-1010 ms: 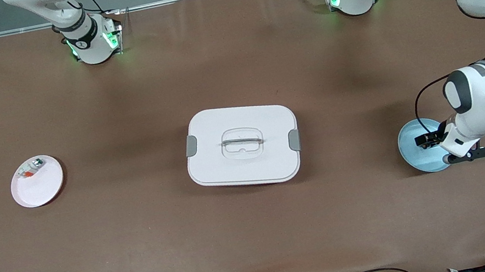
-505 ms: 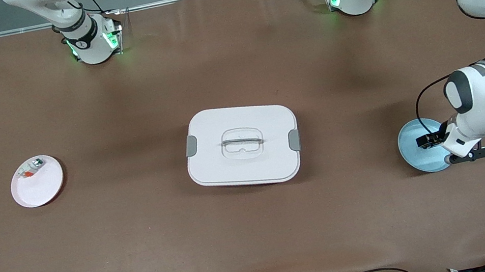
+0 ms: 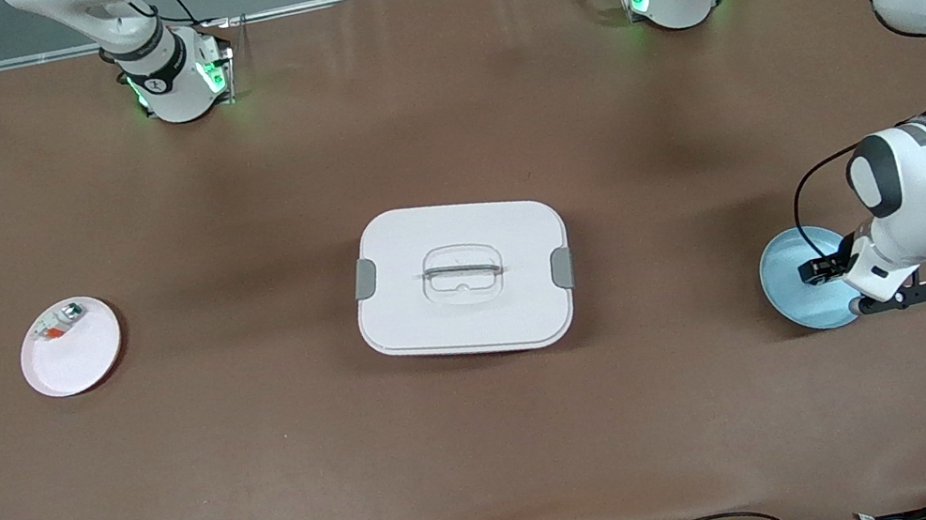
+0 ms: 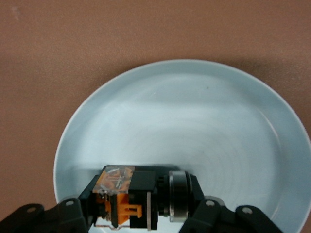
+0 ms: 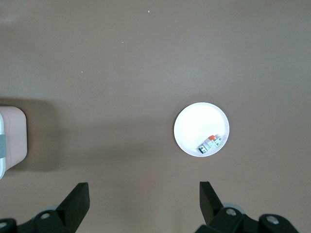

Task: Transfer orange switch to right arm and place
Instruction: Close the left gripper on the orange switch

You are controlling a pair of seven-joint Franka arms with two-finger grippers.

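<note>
Sitting low in the pale blue plate [image 4: 194, 111], the orange switch [image 4: 141, 196] is pinched between the fingers of the left gripper [image 4: 146, 213], lying on its side close to the plate's rim, black body, silver ring and orange marks all showing. That plate [image 3: 788, 293] lies near the tabletop's edge at the left arm's end, and the left gripper [image 3: 817, 270] is down on it, pressed onto the part, with the arm's elbow bulging over the plate's outer side. Bare brown tabletop [image 3: 499, 463] opens wide from the plate toward the middle, where the white lidded box [image 3: 462, 278] sits, its grey latches on either short side. Well apart, near the edge at the right arm's end, the white plate [image 3: 71, 346] carries the whitish clear part [image 3: 58, 323] tucked against its rim. The right gripper [image 5: 144, 204] hangs high over bare tabletop with the white plate [image 5: 201, 128] below it, fingers spread wide, waiting. Compared with a second ago: the left claw was spread then and has now snapped together on the switch, and the wrist has edged slightly along the plate. Box, white plate and clear part have not budged.
</note>
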